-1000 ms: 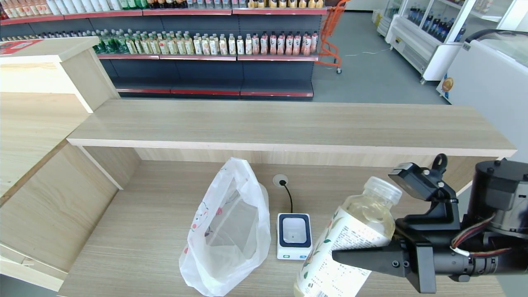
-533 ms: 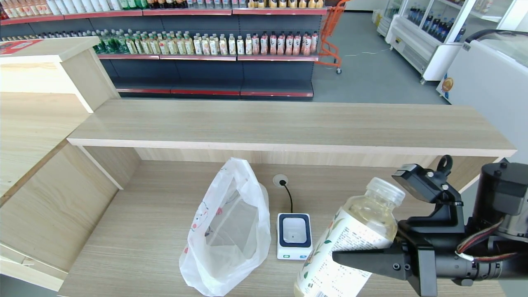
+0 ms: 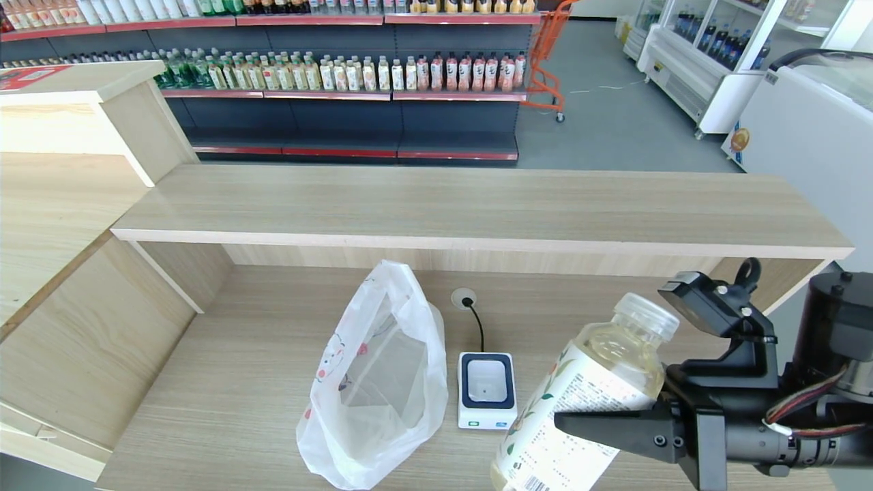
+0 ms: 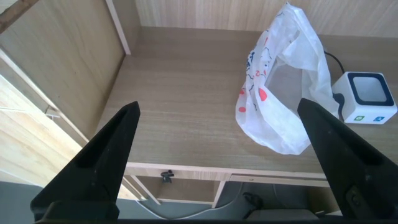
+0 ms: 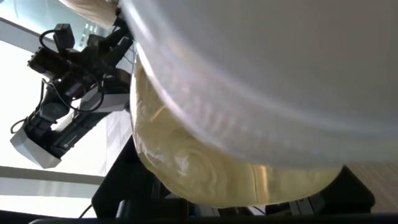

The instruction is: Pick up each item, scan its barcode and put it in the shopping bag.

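1. Head view: your right hand (image 3: 580, 416) is closed on the bottle (image 3: 586, 402), with one dark finger lying across the white label. The other finger is hidden behind the bottle.
   - The bottle is tilted, its clear cap pointing up and away towards the right. Its base runs off the lower edge of the picture, and a barcode shows near that end.
   - Pale yellow drink fills the shoulder under the cap.
   - The bottle sits just to the right of the scanner (image 3: 486, 389).
2. Head view, on the table (image 3: 225, 382): the white shopping bag (image 3: 375, 382) stands slumped with its mouth open, just to the left of the scanner.
   - The scanner is a small white box with a dark-framed window facing up. Its black cable (image 3: 477, 327) runs back to a round hole in the tabletop.
   - A raised wooden ledge (image 3: 477, 204) crosses behind them, and store shelves (image 3: 341, 71) lined with drinks stand beyond it.
3. Left wrist view: your left hand (image 4: 217, 106) is spread wide and holds nothing. Its two dark fingers (image 4: 99, 168) frame the near part of the table (image 4: 180, 106).
   - The shopping bag (image 4: 283, 87) lies beyond the hand, well apart from it, and the scanner (image 4: 367, 96) is right next to the bag.
4. Right wrist view: the bottle (image 5: 249, 93) is pressed close against the camera. You can see the ribbed cap and the yellow drink below it.
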Available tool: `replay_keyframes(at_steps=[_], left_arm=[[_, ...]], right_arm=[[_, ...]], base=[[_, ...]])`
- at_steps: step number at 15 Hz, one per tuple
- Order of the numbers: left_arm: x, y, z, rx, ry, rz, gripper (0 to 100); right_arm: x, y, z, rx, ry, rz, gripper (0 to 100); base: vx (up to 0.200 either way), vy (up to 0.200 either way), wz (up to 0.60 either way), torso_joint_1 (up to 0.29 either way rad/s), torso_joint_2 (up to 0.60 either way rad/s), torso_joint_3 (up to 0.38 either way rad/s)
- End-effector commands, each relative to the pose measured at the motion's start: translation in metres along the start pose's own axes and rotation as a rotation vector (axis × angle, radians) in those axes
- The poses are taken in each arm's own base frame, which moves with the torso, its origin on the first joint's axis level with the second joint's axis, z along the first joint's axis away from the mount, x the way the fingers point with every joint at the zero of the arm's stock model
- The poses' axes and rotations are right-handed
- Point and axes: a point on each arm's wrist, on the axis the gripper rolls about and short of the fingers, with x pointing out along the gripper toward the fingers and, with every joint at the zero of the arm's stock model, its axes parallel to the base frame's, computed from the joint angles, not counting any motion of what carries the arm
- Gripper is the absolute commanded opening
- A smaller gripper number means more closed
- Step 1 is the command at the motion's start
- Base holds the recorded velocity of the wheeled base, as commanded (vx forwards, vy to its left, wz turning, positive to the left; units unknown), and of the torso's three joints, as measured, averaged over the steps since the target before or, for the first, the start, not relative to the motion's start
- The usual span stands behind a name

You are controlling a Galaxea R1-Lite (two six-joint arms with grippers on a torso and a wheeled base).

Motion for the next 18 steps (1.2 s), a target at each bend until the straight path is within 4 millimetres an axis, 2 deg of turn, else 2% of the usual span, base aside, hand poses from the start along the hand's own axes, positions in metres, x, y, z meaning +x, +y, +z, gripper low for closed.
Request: replay_keyframes(at_steps=[1, 8, 10, 11, 13, 15, 18], left_arm=[[0.000, 0.000, 0.000, 0.000, -0.001, 0.000, 100], [0.000, 0.000, 0.000, 0.000, -0.001, 0.000, 100], [0.000, 0.000, 0.000, 0.000, -0.001, 0.000, 100], [0.000, 0.000, 0.000, 0.000, -0.001, 0.000, 100], [0.000, 0.000, 0.000, 0.000, -0.001, 0.000, 100], [0.000, 0.000, 0.000, 0.000, -0.001, 0.000, 100], [0.000, 0.000, 0.000, 0.000, -0.001, 0.000, 100]], right_arm=[[-0.002, 0.001, 0.000, -0.002, -0.004, -0.002, 0], [-0.003, -0.001, -0.002, -0.049, -0.003, -0.021, 0], [-0.006, -0.026, -0.005, -0.173, 0.001, -0.163, 0], [-0.013, -0.056, -0.009, -0.306, 0.036, -0.273, 0], [-0.024, -0.103, -0.012, -0.535, 0.101, -0.387, 0], [-0.022, -0.125, -0.012, -0.643, 0.109, -0.413, 0], [-0.006, -0.145, -0.010, -0.751, 0.086, -0.363, 0]], base=[[0.000, 0.000, 0.00, 0.000, 0.00, 0.000], [0.000, 0.000, 0.00, 0.000, 0.00, 0.000], [0.000, 0.000, 0.00, 0.000, 0.00, 0.000], [0.000, 0.000, 0.00, 0.000, 0.00, 0.000], [0.000, 0.000, 0.00, 0.000, 0.00, 0.000], [0.000, 0.000, 0.00, 0.000, 0.00, 0.000], [0.000, 0.000, 0.00, 0.000, 0.00, 0.000]])
